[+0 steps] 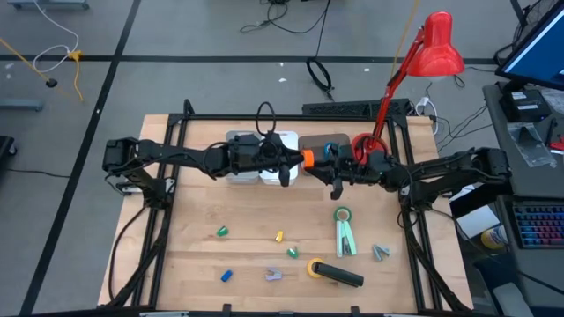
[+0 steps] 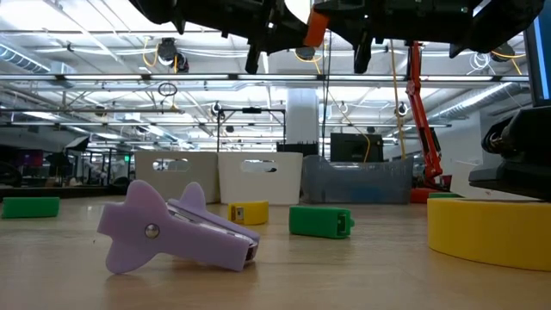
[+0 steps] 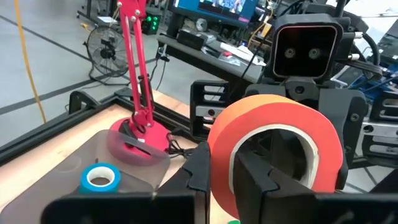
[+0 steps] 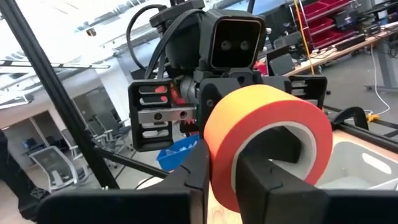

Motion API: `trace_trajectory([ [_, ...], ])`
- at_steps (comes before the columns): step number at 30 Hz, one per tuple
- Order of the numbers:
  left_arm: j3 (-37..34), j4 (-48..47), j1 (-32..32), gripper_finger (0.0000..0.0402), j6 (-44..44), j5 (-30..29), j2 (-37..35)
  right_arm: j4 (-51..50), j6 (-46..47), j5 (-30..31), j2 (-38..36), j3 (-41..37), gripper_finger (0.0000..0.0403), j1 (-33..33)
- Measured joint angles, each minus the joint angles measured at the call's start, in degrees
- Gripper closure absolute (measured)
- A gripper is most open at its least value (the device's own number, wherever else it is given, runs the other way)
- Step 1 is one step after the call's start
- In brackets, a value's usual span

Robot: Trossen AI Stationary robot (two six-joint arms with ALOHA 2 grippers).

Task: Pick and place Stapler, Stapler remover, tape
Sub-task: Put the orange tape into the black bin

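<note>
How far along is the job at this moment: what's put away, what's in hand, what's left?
Done: the blue tape lies in the grey bin. In hand: the orange tape hangs above the table, with the left gripper and the right gripper both clamped on its wall. Left on the table: the green tape, yellow tape, green stapler, black stapler, purple remover and grey remover.

The right hand [image 4: 219, 180] grips the orange tape roll [image 4: 267, 140] — the other arm's hand [image 4: 186, 102] faces it, close behind.

Wooden table [image 1: 194, 220] with staplers [image 1: 339, 275], tape [image 1: 342, 214], removers [image 1: 273, 275], blocks [image 1: 223, 232].
</note>
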Motion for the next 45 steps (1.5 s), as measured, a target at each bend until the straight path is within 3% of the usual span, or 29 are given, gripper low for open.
trace_trajectory([
  [17, 0.0, -2.2, 0.2, 0.0221, 3.3, -5.8, -0.2, -4.2, 1.3, 0.8, 0.0, 0.0, 0.0368, -2.2],
  [24, 0.0, -17.7, 0.9, 0.0161, 5.3, -5.7, -3.1, -7.6, 1.4, 0.8, -0.3, 0.0, 0.0368, -4.0],
  [29, 0.0, -31.0, 1.8, 0.0145, 5.2, -5.7, -6.2, -11.7, 1.3, 0.8, -0.8, 0.0, 0.0368, -6.2],
  [33, 0.0, -39.8, 2.5, 0.0144, 3.7, -5.7, -8.1, -19.1, 1.3, 1.1, -0.9, 0.1, 0.0368, -9.0],
  [37, -0.1, -47.8, 2.8, 0.0144, 4.7, -5.5, -8.8, -34.0, -0.7, 1.0, -1.0, 4.4, 0.0368, -12.4],
  [45, 0.0, -49.5, 2.8, 0.0144, 4.0, -5.6, -8.9, -59.6, -9.5, 1.0, 0.2, 13.5, 0.0368, -17.7],
])
